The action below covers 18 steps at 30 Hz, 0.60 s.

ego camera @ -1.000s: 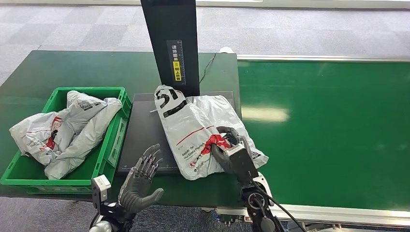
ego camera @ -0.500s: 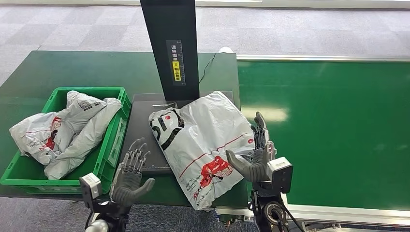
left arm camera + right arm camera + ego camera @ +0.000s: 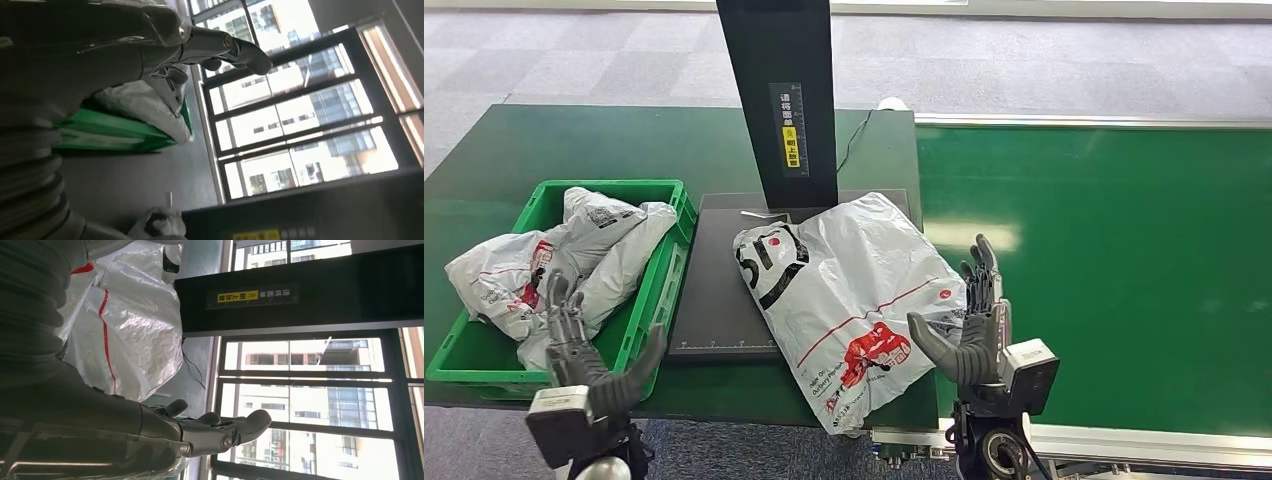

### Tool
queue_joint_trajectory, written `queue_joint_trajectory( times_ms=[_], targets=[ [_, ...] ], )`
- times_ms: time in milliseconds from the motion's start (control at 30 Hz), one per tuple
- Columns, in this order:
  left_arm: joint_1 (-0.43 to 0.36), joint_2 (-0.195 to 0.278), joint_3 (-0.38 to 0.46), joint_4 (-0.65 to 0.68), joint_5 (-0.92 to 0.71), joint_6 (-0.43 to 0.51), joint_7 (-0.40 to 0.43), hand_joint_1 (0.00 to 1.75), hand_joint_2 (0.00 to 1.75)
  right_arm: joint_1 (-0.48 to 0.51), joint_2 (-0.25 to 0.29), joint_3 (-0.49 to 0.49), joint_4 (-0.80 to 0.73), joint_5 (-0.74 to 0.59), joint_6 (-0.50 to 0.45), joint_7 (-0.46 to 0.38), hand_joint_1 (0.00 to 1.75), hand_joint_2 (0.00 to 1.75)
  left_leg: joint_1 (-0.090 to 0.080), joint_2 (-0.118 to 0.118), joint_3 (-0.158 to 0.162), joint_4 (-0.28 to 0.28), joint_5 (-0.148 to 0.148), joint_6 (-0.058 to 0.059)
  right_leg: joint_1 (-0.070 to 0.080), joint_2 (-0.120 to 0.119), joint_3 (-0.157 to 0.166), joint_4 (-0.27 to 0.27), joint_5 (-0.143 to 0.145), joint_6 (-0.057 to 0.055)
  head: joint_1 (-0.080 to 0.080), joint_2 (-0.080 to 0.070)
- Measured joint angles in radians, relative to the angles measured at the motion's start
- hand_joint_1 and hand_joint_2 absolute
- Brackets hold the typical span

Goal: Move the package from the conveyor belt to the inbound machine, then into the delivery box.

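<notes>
A white plastic package [image 3: 844, 295] with red and black print lies flat, partly on the dark scanner plate [image 3: 719, 290] of the inbound machine and overhanging the table's near edge. My right hand [image 3: 972, 325] stands just right of it, fingers spread and upright, holding nothing; the package [image 3: 132, 325] lies beside that hand's wrist view. My left hand [image 3: 584, 350] is raised over the near right corner of the green delivery box [image 3: 656, 300], fingers apart and empty. The box holds several white packages [image 3: 554, 265].
The machine's black post [image 3: 782, 100] with a yellow label rises behind the plate. The green conveyor belt [image 3: 1114, 250] runs along the right. A cable [image 3: 856, 130] trails across the dark green table [image 3: 604, 140] behind the post.
My right hand let go of the package, which flattened out on the plate, and drew back to its right. My left hand swung left from the plate's front edge to the box.
</notes>
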Motion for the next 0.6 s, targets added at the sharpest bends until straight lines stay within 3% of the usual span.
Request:
queue_joint_trajectory(
  times_ms=[167, 400, 600],
  targets=[
    [-0.049, 0.011, -0.167, 0.031, -0.205, -0.097, 0.097, 0.0, 1.75, -0.017, 0.0, -0.002, 0.003, -0.005, 0.002, 0.0, 0.0, 1.75, 0.0, 0.0, 0.0, 0.0, 0.0, 0.0, 0.0, 0.0, 0.0, 0.0, 0.0, 0.0, 0.0, 0.0],
    [-0.16, 0.02, -0.391, 0.15, -0.269, -0.224, 0.161, 0.0, 1.75, -0.044, 0.0, -0.005, 0.023, -0.015, 0.005, 0.0, 0.0, 1.75, 0.0, 0.0, 0.0, 0.0, 0.0, 0.0, 0.0, 0.0, 0.0, 0.0, 0.001, 0.0, 0.0, 0.0],
    [-0.253, 0.018, -0.511, 0.271, -0.286, -0.276, 0.183, 0.0, 1.75, -0.065, 0.002, -0.013, 0.04, -0.025, 0.03, 0.007, 0.0, 1.75, 0.0, 0.0, 0.0, 0.0, 0.0, 0.0, 0.0, 0.0, 0.0, 0.0, 0.001, 0.0, 0.0, 0.0]
  ],
)
